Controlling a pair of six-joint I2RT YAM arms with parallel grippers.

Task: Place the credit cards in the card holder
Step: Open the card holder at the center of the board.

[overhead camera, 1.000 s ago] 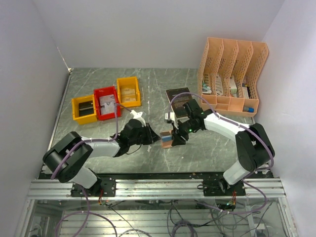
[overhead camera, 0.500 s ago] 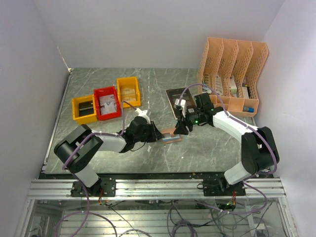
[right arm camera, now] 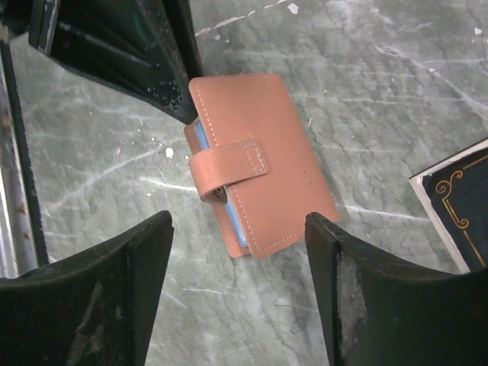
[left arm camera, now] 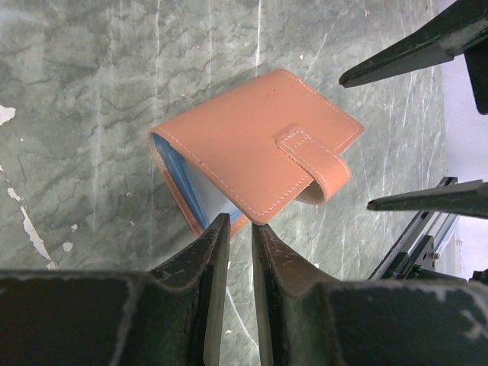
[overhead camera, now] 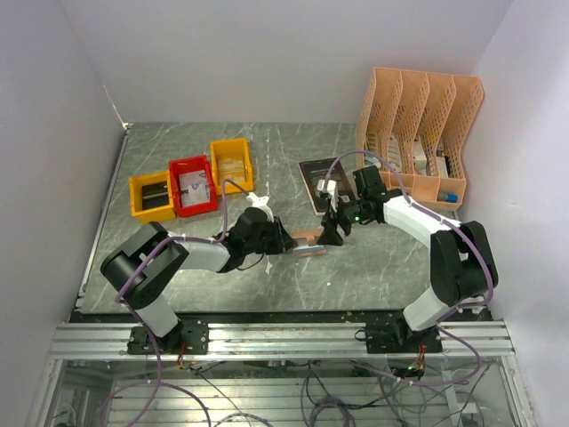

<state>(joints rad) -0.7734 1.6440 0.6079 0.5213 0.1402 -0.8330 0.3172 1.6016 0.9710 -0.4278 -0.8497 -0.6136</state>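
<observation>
The tan-pink card holder (overhead camera: 307, 242) is held tilted up and partly open by my left gripper, its strap wrapped over the edge. A light blue credit card (left arm camera: 202, 191) shows between its flaps, and its edge also shows in the right wrist view (right arm camera: 239, 223). My left gripper (overhead camera: 284, 240) sits low at the holder's left corner. Its jaws (left arm camera: 239, 223) are a narrow gap apart, with the holder's edge between them. My right gripper (overhead camera: 331, 233) hovers over the holder's right side, wide open and empty (right arm camera: 238, 221). No other credit cards are visible.
A black book (overhead camera: 322, 182) lies just behind the right gripper. The peach file rack (overhead camera: 418, 133) stands at the back right. Yellow (overhead camera: 152, 196), red (overhead camera: 193, 185) and yellow (overhead camera: 231, 165) bins sit at the back left. The left fingers (right arm camera: 164, 76) crowd the holder's left corner.
A second ago both grippers met at the holder nearer the front. The holder is now held tilted up slightly farther back. The right gripper has pulled off it and opened wider.
</observation>
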